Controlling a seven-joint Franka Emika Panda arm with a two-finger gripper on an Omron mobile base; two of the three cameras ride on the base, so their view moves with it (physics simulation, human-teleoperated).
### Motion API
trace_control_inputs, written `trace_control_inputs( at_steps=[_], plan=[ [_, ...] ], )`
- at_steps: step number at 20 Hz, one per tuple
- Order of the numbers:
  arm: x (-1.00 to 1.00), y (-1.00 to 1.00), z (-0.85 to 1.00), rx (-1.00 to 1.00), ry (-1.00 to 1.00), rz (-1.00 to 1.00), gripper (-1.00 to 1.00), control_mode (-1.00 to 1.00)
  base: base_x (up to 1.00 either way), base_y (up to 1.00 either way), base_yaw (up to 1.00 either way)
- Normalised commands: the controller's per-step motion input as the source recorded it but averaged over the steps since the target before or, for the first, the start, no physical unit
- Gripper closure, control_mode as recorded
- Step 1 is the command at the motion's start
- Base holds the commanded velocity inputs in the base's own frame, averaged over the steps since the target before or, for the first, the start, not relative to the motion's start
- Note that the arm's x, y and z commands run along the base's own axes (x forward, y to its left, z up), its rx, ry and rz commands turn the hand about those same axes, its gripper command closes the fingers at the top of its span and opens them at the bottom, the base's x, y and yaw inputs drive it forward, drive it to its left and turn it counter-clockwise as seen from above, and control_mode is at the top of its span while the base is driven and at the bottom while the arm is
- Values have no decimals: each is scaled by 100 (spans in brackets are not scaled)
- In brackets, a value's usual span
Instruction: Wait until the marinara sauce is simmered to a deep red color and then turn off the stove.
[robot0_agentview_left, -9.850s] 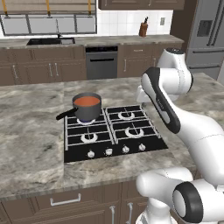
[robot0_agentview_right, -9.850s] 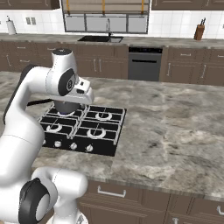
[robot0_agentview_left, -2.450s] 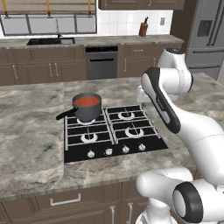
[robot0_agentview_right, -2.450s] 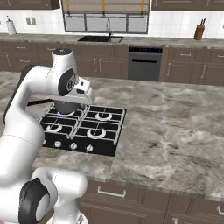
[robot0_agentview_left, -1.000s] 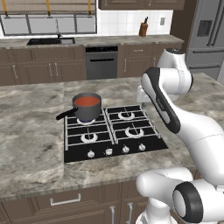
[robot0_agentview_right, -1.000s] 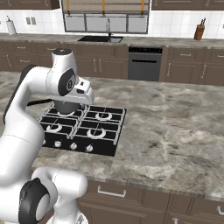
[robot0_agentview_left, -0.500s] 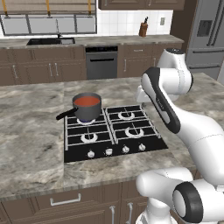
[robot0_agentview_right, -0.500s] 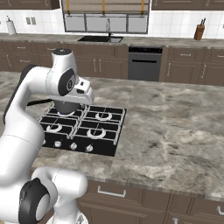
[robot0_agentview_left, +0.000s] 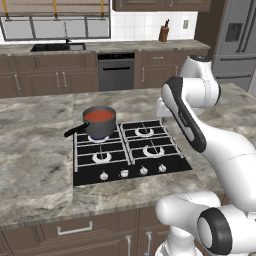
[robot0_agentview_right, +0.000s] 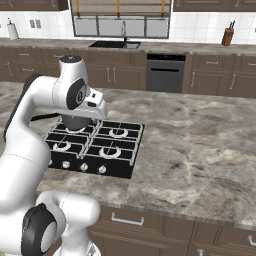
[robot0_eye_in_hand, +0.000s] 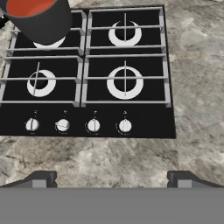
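Sauce (robot0_agentview_left: 99, 115) sits in a dark grey saucepan (robot0_agentview_left: 98, 124) on the back-left burner of the stove (robot0_agentview_left: 127, 151), its long handle pointing out to the left over the granite counter (robot0_agentview_left: 35, 150). The colour reads orange-red to red, and I judge it is not yet plainly the deep red I am waiting for, so I hold off the knobs.

I keep my gripper (robot0_eye_in_hand: 111, 178) raised above the near edge of the cooktop, looking down on it. That puts the whole row of four silver knobs (robot0_eye_in_hand: 93, 126) in front of me, with the pan's rim at the far left corner of the hand view, so I can watch the colour and be ready to reach. My two fingertips stand wide apart at the bottom of that view, released, with nothing between them.

The pan is well apart from my fingers, beyond the knobs and to their left. The second knob from the left (robot0_eye_in_hand: 63, 125) looks turned differently from the others; I judge that one feeds the pan's burner.
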Motion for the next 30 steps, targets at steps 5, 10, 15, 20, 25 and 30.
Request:
trace_control_inputs(
  at_steps=[5, 10, 15, 20, 25, 30],
  plan=[
    [0, 0, 0, 0, 0, 0, -100, -100, 0, 0, 0],
    [0, 0, 0, 0, 0, 0, -100, -100, 0, 0, 0],
    [0, 0, 0, 0, 0, 0, -100, -100, 0, 0, 0],
    [0, 0, 0, 0, 0, 0, -100, -100, 0, 0, 0],
    [-4, 3, 0, 0, 0, 0, -100, -100, 0, 0, 0],
    [-1, 51, -6, 0, -1, 8, -100, -100, 0, 0, 0]
  ],
)
